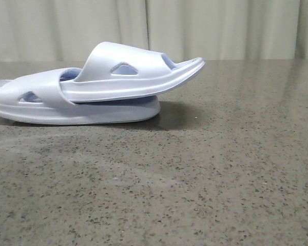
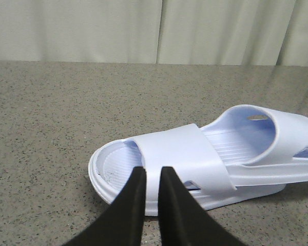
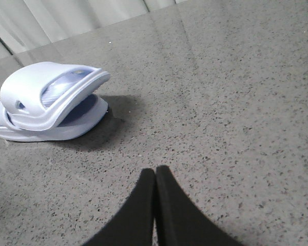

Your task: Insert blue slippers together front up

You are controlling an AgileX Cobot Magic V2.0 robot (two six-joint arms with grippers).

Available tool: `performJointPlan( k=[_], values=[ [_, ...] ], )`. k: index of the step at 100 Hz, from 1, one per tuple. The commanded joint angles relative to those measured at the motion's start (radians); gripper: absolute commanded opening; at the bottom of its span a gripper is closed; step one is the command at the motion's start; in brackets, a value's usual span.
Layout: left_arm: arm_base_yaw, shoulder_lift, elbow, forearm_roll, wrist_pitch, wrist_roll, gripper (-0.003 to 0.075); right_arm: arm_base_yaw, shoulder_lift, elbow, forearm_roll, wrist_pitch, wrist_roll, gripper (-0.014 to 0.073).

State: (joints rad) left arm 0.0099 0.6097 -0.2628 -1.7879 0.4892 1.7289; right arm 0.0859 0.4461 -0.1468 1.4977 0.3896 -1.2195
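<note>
Slippers nested on the counter [image 1: 205, 179], left of centre in the front view. Lower slipper [image 1: 36, 100] lies flat on its sole, running off the left edge of that view. Upper slipper [image 1: 138, 72] is pushed through the lower one's strap, so its heel end sits under that strap and its toe end sticks out to the right, tilted up and overhanging the lower heel. Both straps face up, triangular cut-outs visible on the near sides. Shadow falls on the counter just right of the pair.

Left wrist view: left gripper [image 2: 152, 177] sits just above the near edge of the lower slipper's toe end. Jaws almost together, thin gap between the tips, nothing pinched. Can't tell if the tips touch the foam or hang just in front of it. Lower strap [image 2: 182, 156] runs across the ridged footbed, with the upper slipper's strap [image 2: 280, 136] beyond it.

Right wrist view: right gripper [image 3: 155, 174] is over bare counter, well apart from the slippers [image 3: 51, 105]. Jaws pressed together, empty. From this side the upper toe lifts clear of the lower heel, dark gap between them.

Grey speckled counter, pale curtain [image 1: 154, 28] behind.
</note>
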Motion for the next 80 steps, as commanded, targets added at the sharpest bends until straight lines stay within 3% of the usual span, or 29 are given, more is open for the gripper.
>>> performJointPlan(
  k=[1, 29, 37, 51, 58, 70, 80],
  values=[
    [-0.009, -0.004, -0.028, -0.073, 0.033, -0.001, 0.0015, 0.0, 0.001, -0.025, 0.033, 0.009, -0.013, -0.0089],
    [-0.009, -0.008, -0.028, -0.063, 0.015, -0.001, 0.0015, 0.0, 0.001, -0.025, 0.033, 0.009, -0.013, -0.0089],
    [-0.007, -0.035, -0.042, 0.096, 0.012, -0.061, 0.0015, 0.0, 0.001, -0.025, 0.033, 0.009, -0.013, -0.0089],
    [-0.007, -0.119, -0.068, 0.476, -0.07, -0.394, 0.0015, 0.0, 0.001, -0.025, 0.033, 0.009, -0.013, -0.0089],
    [-0.007, -0.161, -0.068, 0.692, -0.153, -0.654, 0.0015, 0.0, 0.001, -0.025, 0.033, 0.009, -0.013, -0.0089],
    [-0.007, -0.231, -0.056, 1.127, -0.273, -1.216, 0.0015, 0.0, 0.001, -0.025, 0.033, 0.009, -0.013, -0.0089],
    [-0.007, -0.298, -0.014, 1.433, -0.35, -1.539, 0.0015, 0.0, 0.001, -0.025, 0.033, 0.009, -0.013, -0.0089]
  ],
)
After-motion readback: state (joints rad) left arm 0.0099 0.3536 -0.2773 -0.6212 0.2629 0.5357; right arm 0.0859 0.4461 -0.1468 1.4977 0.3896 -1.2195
